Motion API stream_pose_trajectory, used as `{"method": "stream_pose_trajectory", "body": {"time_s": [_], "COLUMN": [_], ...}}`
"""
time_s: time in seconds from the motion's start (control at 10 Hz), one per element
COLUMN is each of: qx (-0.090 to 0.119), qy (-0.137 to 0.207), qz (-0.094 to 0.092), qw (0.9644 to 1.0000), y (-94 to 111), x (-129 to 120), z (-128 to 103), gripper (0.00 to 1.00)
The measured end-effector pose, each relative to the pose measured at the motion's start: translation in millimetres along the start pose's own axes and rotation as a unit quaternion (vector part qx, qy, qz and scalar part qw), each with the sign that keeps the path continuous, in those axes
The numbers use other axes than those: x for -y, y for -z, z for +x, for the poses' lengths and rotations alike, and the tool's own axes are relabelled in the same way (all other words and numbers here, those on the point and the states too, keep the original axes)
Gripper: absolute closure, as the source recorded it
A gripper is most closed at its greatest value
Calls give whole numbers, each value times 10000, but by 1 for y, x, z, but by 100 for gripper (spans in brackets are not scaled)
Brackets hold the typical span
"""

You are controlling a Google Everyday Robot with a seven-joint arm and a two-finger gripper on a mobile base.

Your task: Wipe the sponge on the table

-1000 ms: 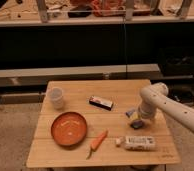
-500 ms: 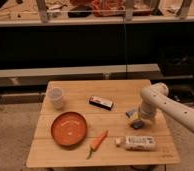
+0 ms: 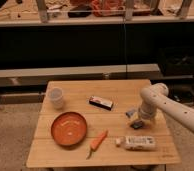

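Blue sponge right of centre on tabletop, long axis unclear, tool just below it, fingers apart, white package print unreadable.

Claw over table right side, sponge just behind; plate left, carrot beside it.
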Motion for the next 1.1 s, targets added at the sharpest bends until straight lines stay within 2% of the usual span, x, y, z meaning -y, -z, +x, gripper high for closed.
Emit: {"method": "stream_pose_trajectory", "body": {"time_s": [1.1], "qx": [58], "qy": [-125], "qz": [31], "qw": [9999], "y": [-1], "x": [3], "z": [-3], "gripper": [20]}}
